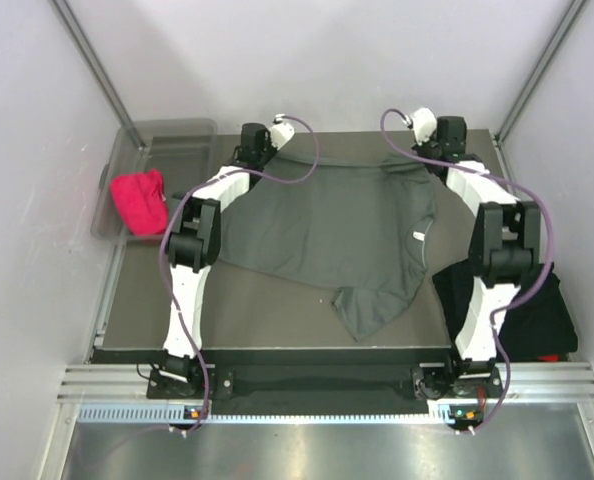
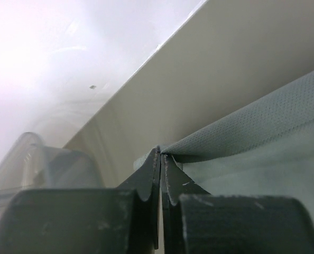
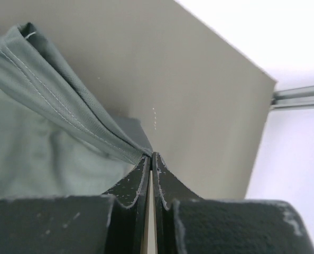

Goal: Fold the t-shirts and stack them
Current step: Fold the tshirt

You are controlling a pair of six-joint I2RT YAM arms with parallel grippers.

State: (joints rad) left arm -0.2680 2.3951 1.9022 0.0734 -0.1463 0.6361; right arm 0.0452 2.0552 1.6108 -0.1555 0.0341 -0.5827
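Overhead view of a dark desk (image 1: 257,320) with two robot arms reaching away from the camera. A grey shirt (image 1: 327,225) lies spread across the middle of the desk, reaching to its far edge. A small white label (image 1: 418,235) shows on the shirt's right side, and one flap (image 1: 372,310) points toward the near edge.

The left arm (image 1: 192,245) stretches to the shirt's far left corner and the right arm (image 1: 497,235) to its far right corner. In the left wrist view the left jaws are pressed together, pinching a thin edge of the grey cloth (image 2: 262,132) just above the desk. In the right wrist view the right jaws are likewise closed tight on a stitched edge of the same cloth (image 3: 51,106).

Black shirts (image 1: 542,315) lie at the desk's near right corner, partly hidden behind the right arm. A clear bin (image 1: 177,135) stands beside the desk's far left edge and holds a red cloth (image 1: 140,200).
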